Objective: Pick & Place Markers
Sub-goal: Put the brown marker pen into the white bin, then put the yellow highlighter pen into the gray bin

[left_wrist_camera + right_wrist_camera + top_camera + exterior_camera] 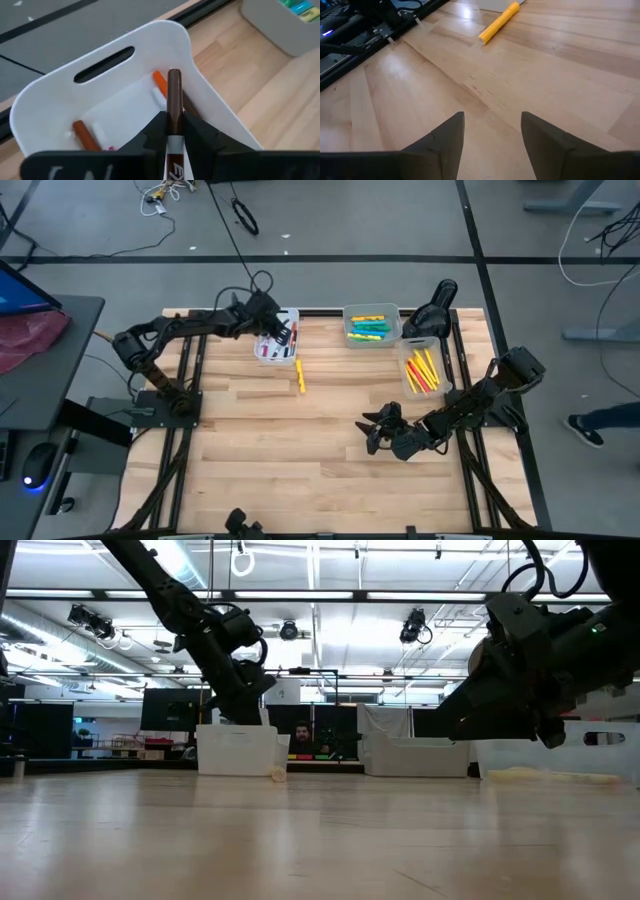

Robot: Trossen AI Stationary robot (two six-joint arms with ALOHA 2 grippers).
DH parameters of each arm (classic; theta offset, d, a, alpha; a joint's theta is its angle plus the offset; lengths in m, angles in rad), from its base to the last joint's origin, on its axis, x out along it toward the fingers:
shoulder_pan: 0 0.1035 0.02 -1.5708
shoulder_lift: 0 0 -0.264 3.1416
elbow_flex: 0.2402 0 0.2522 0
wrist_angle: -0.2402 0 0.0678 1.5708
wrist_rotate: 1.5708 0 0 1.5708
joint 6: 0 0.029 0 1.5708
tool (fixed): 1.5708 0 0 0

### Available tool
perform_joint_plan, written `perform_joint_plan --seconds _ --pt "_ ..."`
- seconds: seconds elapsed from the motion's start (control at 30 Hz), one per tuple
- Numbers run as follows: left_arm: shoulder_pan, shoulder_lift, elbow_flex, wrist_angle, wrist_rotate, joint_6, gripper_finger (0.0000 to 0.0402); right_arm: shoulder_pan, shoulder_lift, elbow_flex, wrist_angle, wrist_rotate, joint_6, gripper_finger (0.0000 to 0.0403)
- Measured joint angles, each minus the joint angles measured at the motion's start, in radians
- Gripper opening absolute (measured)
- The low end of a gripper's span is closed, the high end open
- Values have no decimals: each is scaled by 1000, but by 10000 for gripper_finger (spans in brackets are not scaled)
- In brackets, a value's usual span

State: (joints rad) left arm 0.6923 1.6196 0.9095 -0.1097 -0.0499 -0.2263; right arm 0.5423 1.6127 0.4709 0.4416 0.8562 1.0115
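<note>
A lone marker [299, 375] is found on the tabletop [300, 460] just beside the left bin [290, 315]; two further bins [372, 311] [445, 385] are set to its right.

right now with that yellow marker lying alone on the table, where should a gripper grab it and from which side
Take the yellow marker around the middle of its barrel, coming straight down from above. It lies flat on the bare wooden table, just in front of the white bin, so jaws set across its narrow width should fit. The right gripper hangs open and empty; the left gripper is over the bin with a brown marker.
</note>
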Motion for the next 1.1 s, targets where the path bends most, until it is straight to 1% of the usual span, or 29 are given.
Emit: perform_joint_plan --seconds 0.17,0.4,0.53,0.63,0.77,0.87,1.0,1.1 --pt "-1 0 -4 6 -43 -6 72 0 0 0 1 0 0 199" --pt "-6 17 -3 9 -41 3 77 0 0 0 1 0 -2 199" --pt "-7 48 -3 7 -39 10 95 0 0 0 1 -1 -5 199" --pt "-7 55 -3 5 -40 57 113 0 0 0 1 -1 -5 199" --pt "-11 14 29 -52 -31 111 135 0 0 0 1 -1 -5 199" --pt "-37 -48 50 -77 15 153 147 0 0 0 0 -1 -3 199" --pt "-122 -123 54 -78 155 281 156 0 0 0 4 -1 -4 199" --pt "-224 -148 54 -94 265 420 158 0 0 0 9 -1 -7 199"
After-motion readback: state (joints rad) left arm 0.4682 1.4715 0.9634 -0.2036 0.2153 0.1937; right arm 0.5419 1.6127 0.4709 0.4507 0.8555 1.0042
